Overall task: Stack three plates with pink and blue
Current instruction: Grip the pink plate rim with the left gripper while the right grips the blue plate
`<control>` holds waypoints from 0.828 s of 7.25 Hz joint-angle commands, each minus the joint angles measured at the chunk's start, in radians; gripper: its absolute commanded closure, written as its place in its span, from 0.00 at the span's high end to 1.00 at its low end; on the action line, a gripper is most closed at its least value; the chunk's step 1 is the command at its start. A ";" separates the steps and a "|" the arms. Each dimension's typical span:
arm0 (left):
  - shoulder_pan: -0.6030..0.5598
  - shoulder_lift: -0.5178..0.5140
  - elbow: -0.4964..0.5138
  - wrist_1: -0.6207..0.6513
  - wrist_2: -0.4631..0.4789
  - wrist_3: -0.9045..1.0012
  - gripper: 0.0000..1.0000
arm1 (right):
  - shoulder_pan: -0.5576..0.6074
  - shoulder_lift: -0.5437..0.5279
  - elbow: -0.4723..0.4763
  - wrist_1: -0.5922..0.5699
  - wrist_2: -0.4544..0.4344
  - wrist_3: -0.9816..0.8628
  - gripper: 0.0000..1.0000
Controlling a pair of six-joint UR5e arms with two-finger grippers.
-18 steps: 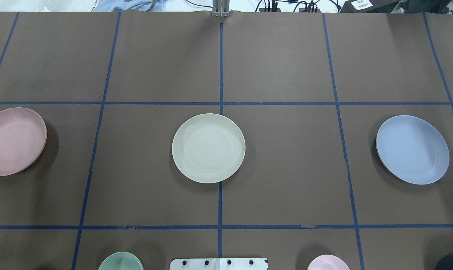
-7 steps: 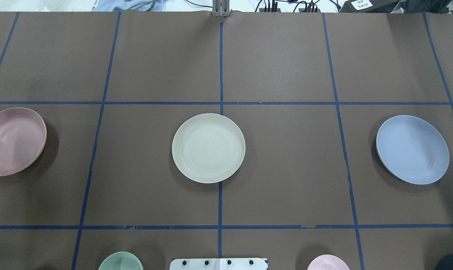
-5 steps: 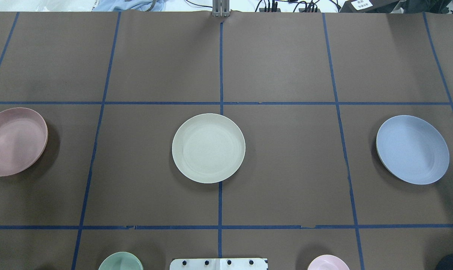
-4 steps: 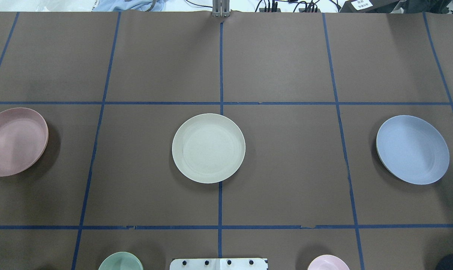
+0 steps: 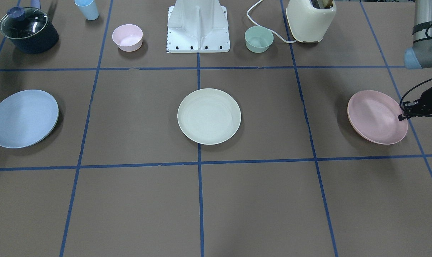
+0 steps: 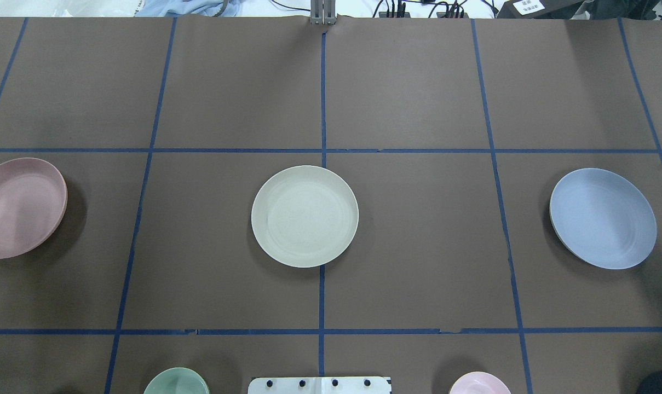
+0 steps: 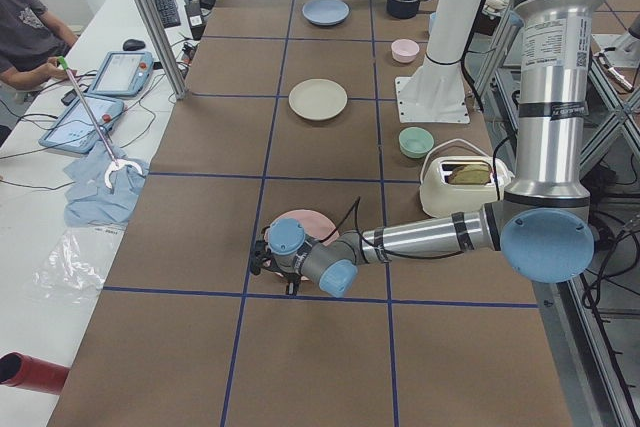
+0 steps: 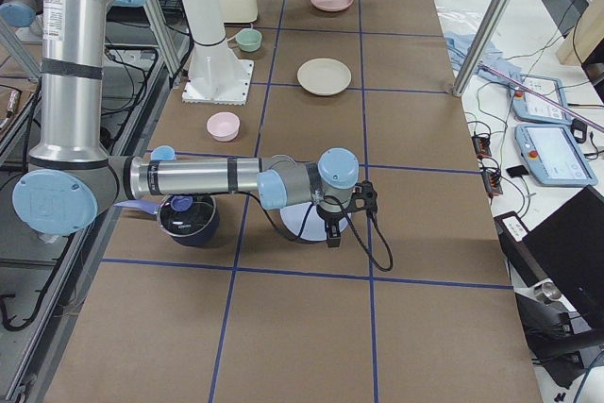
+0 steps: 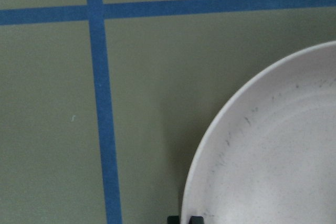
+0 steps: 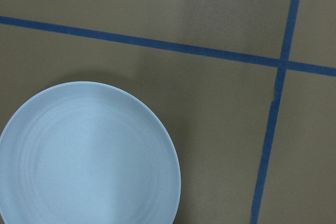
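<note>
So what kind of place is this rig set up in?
Most likely a robotics lab workcell: a table gridded with blue tape, a seated operator with teach pendants alongside, and two pedestal-mounted UR5e arms.

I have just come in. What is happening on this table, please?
A two-armed robot is working on stacking three plates. Its left hand is at the outer rim of the pink plate, and its fingers appear to be closed on the edge. The right hand hovers by the blue plate; it is open. The cream plate lies alone in the middle. All three plates lie apart, so nothing is stacked yet.
</note>
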 commanded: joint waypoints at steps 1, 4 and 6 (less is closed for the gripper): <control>-0.020 0.013 -0.043 0.005 -0.084 0.000 0.00 | -0.032 0.020 0.005 0.024 -0.005 0.050 1.00; -0.115 -0.006 -0.049 0.018 -0.241 -0.012 0.00 | -0.075 0.057 -0.005 0.089 -0.077 0.130 1.00; -0.115 -0.039 -0.072 0.016 -0.289 -0.114 0.00 | -0.142 0.080 -0.016 0.090 -0.120 0.167 1.00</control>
